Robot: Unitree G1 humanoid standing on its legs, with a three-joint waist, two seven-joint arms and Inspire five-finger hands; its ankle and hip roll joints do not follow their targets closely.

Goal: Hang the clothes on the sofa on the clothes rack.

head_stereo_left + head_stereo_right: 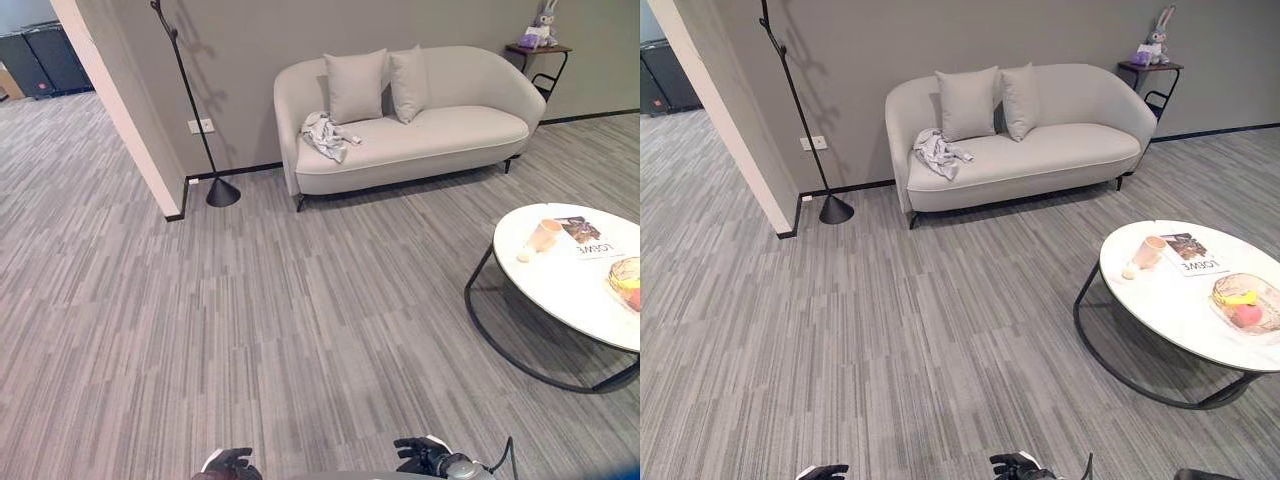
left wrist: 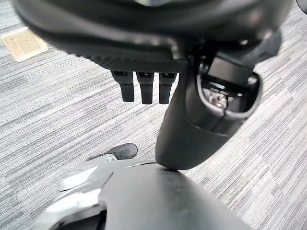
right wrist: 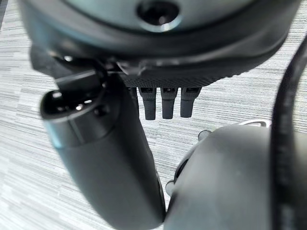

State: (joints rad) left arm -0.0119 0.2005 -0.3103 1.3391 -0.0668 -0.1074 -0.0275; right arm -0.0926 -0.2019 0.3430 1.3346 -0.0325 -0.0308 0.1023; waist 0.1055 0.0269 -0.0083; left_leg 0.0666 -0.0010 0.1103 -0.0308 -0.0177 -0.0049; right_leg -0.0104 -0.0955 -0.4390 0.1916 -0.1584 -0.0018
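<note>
Both hands hang low, right at the near edge; the left hand and the right hand hold nothing; in the wrist views the fingers hang down straight and a little apart, over bare carpet. The clothes are far from both hands; they lie in a crumpled heap on the left end of the sofa, partly over its front edge. Between lies a wide stretch of grey carpet; a round white table stands on the right. The rack, a thin black pole, stands left of the sofa near a wall corner.
</note>
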